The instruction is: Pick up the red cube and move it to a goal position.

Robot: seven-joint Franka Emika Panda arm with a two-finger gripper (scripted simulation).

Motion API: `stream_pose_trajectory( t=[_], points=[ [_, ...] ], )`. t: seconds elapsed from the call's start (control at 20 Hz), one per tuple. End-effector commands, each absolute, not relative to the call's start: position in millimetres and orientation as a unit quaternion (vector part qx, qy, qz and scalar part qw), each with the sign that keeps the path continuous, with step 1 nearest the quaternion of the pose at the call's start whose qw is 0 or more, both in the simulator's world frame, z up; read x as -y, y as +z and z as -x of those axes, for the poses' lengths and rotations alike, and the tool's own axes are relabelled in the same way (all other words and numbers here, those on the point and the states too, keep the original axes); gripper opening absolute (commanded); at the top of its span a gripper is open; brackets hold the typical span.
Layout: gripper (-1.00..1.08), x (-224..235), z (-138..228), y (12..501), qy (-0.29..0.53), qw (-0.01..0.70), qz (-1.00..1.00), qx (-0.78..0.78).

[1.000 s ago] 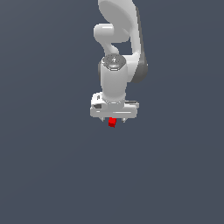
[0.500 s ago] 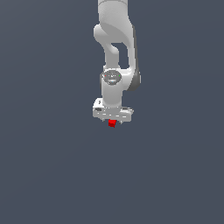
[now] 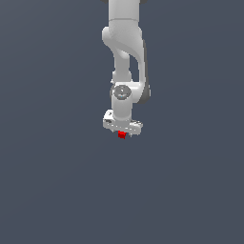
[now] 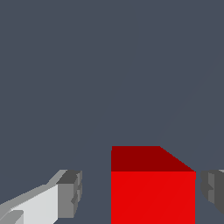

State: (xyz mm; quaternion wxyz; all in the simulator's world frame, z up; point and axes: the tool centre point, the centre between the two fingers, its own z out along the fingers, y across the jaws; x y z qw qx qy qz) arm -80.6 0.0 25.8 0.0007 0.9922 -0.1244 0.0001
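Observation:
The red cube [image 3: 122, 135] is small and bright red and lies on the grey floor, right under the white arm. My gripper [image 3: 123, 132] points straight down over it, and only the cube's lower part shows below the hand. In the wrist view the cube [image 4: 153, 197] sits between my two fingers, with a wide gap to one grey fingertip [image 4: 70, 192] and a narrow gap to the other [image 4: 213, 190]. The jaws are open and stand on either side of the cube without touching it.
A plain dark grey floor [image 3: 57, 190] surrounds the arm on all sides. No other objects or edges show in either view.
The gripper has come down towards the cube and the arm has straightened over it. The cube has stayed in the same place.

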Motion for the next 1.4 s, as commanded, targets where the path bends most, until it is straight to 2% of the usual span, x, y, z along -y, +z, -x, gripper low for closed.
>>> stream_pose_trajectory(
  t=[0.0, 0.35, 0.4, 1.0, 1.35],
  points=[
    [1.00, 0, 83, 20, 0.000, 0.001, -0.992, 0.129],
    [1.00, -1, 82, 20, 0.000, 0.000, -0.992, 0.129],
    [-1.00, -1, 82, 20, 0.000, 0.000, -0.992, 0.129],
    [-1.00, -1, 82, 21, 0.000, 0.000, -0.992, 0.129],
    [-1.00, 0, 66, 34, 0.000, 0.000, -0.992, 0.129]
  ],
)
